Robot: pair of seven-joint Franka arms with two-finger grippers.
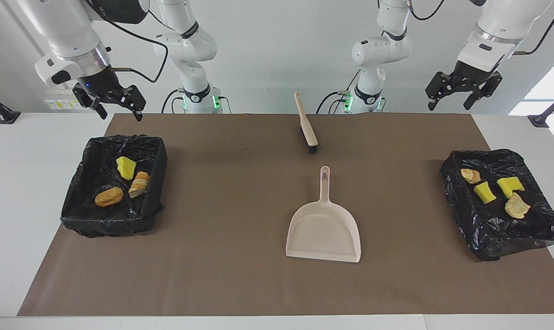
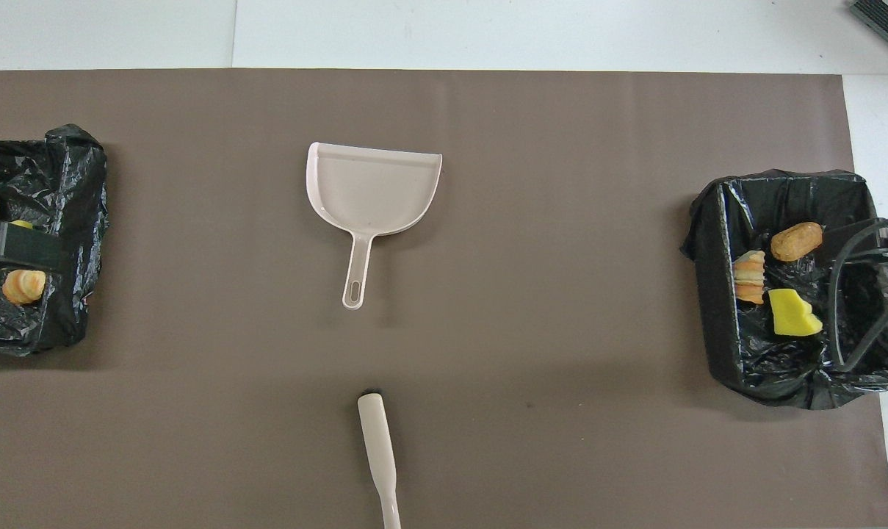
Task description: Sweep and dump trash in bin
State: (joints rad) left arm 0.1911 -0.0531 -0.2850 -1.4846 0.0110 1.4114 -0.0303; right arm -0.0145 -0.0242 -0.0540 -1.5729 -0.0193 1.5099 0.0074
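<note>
All the trash lies in two black-lined bins. The bin (image 1: 112,224) at the right arm's end holds a yellow sponge chunk (image 1: 126,167) and two bread lumps (image 1: 108,196). The bin (image 1: 455,183) at the left arm's end holds several scraps, among them a yellow chunk (image 1: 510,184) and a tan lump (image 1: 517,206). The pale pink dustpan (image 1: 323,231) lies flat and bare mid-table. The brush (image 1: 305,123) lies nearer the robots. My right gripper (image 1: 120,112) hangs open and bare above its bin's near edge. My left gripper (image 1: 450,104) hangs open and bare, high over the inner side of the bin at its own end.
A brown mat (image 1: 231,275) covers the table. In the overhead view, one finger (image 2: 25,250) of the left gripper shows over the bin (image 2: 76,220) at that end. The right arm's cables (image 2: 855,294) cross the other bin (image 2: 708,294).
</note>
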